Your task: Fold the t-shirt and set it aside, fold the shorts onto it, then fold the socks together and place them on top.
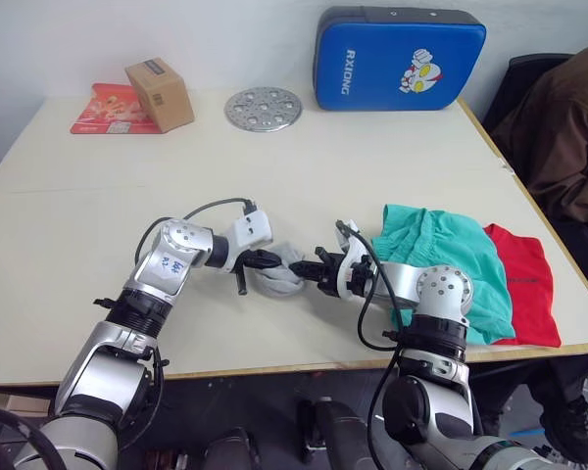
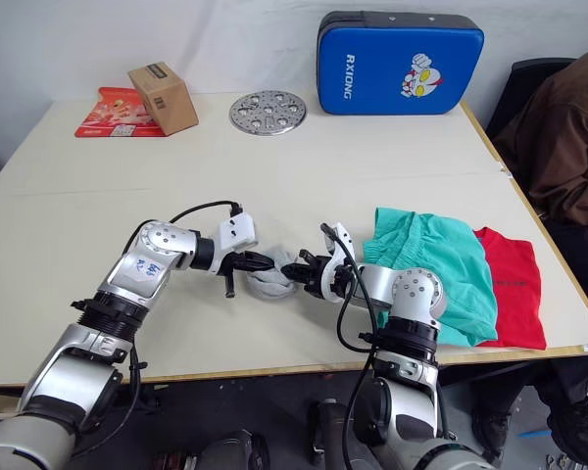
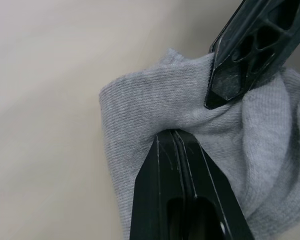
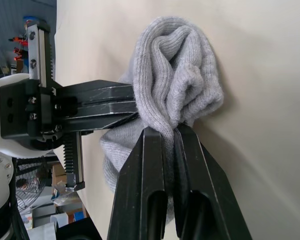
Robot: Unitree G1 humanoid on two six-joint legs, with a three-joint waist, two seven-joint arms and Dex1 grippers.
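At the near middle of the counter [image 1: 274,186]: both claws meet over the socks [image 1: 277,272], a small grey bundle lying on the bare surface between the two arms.
Left claw: the left claw [image 1: 268,261] is clenched on a fold of the grey knit; its wrist view has both fingers pressed together with cloth pinched at their tips.
Right claw: the right claw [image 1: 307,269] is likewise clamped on the socks from the opposite side, a bunched ridge of knit caught between its fingers [image 4: 155,150].
T-shirt: the t-shirt [image 1: 524,284] lies folded flat at the near right of the counter, close to the edge, so by my reading that step is finished.
Shorts: the shorts [image 1: 441,259] rest on top of the t-shirt, covering its left part and overhanging it on the left; folded onto it, though loosely, so I judge this step done too.
Socks status: gathered into one lump and gripped by both claws, but apart from the stack, just left of the shorts; folding looks under way, placing not yet done.
Left to do: finish the sock bundle, carry it right, set it on the shorts.
Far side: a cardboard box [image 1: 160,94], a perforated metal disc [image 1: 263,108] and a blue padded case [image 1: 397,59] sit well away from the work.
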